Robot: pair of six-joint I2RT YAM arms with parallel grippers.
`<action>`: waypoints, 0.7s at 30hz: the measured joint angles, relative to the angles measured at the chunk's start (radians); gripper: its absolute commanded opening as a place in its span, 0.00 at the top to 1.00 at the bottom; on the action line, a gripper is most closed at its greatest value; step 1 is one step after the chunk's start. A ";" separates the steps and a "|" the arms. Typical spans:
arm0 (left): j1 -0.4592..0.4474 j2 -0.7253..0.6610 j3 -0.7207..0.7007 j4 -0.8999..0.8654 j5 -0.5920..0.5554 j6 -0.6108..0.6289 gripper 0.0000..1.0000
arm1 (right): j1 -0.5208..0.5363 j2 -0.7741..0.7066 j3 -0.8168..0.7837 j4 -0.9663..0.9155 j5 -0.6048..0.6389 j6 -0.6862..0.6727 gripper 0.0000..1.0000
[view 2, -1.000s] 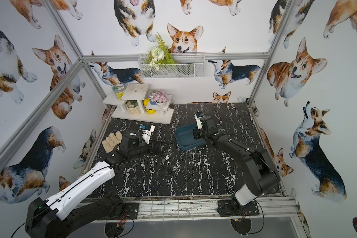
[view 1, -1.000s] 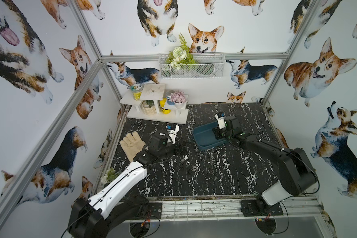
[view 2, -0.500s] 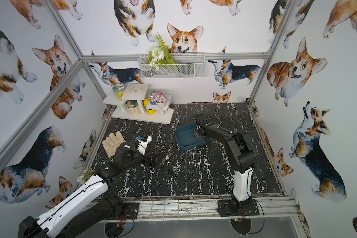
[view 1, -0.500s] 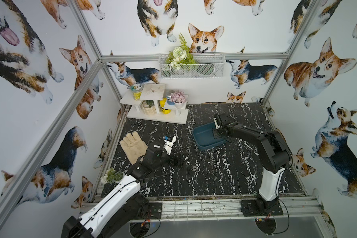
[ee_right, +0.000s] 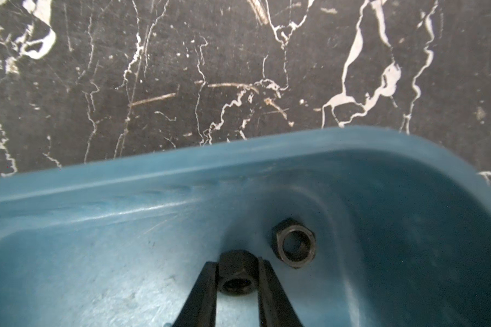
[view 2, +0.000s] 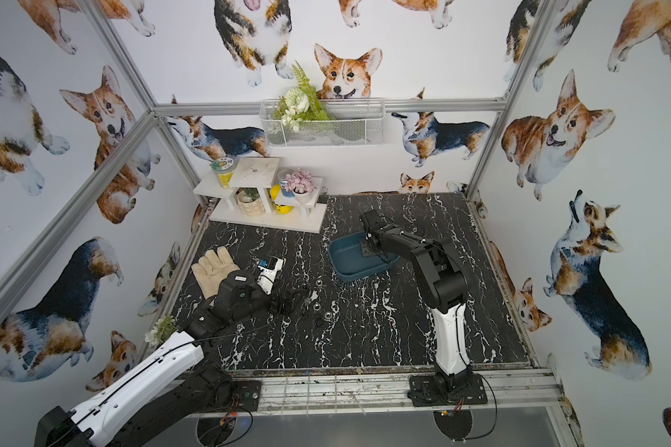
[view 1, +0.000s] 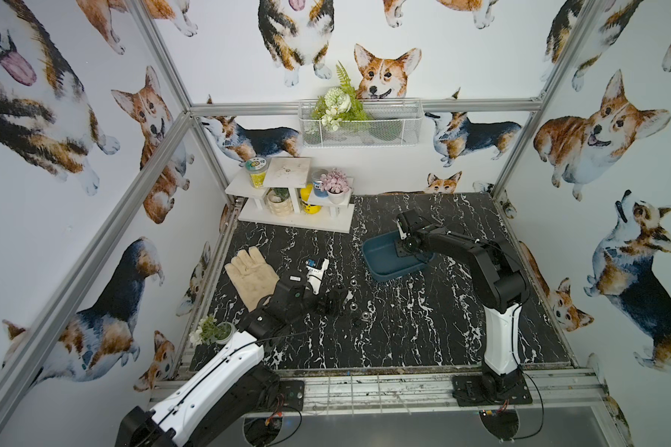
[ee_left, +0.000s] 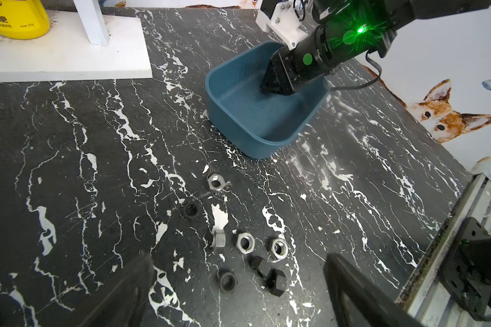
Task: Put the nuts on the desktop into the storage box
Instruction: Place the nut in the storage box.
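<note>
Black nut [ee_right: 236, 276] sits gripped in the right tool [ee_right: 236, 264] inside the storage box [ee_right: 125, 198]; left tool [ee_left: 238, 257] gapes empty.

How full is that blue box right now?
Nearly empty: the blue box holds one loose nut on its floor, and the right hand pinches a second nut inside it.

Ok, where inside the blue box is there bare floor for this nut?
Bare: the box floor from the right gripper to the wall facing the loose nuts on the desk. Crowded: the corner at the fingers, where a black nut lies beside the held nut.
</note>
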 measured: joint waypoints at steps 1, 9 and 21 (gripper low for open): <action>0.000 0.008 0.000 0.000 -0.003 -0.002 0.00 | 0.000 0.003 0.004 0.000 0.002 0.000 0.66; 0.003 0.086 0.032 -0.047 -0.085 -0.089 0.00 | 0.000 -0.007 0.026 -0.014 0.002 -0.008 0.56; 0.059 0.351 0.145 -0.121 -0.047 -0.260 0.00 | 0.027 -0.324 -0.171 0.036 -0.067 -0.019 0.51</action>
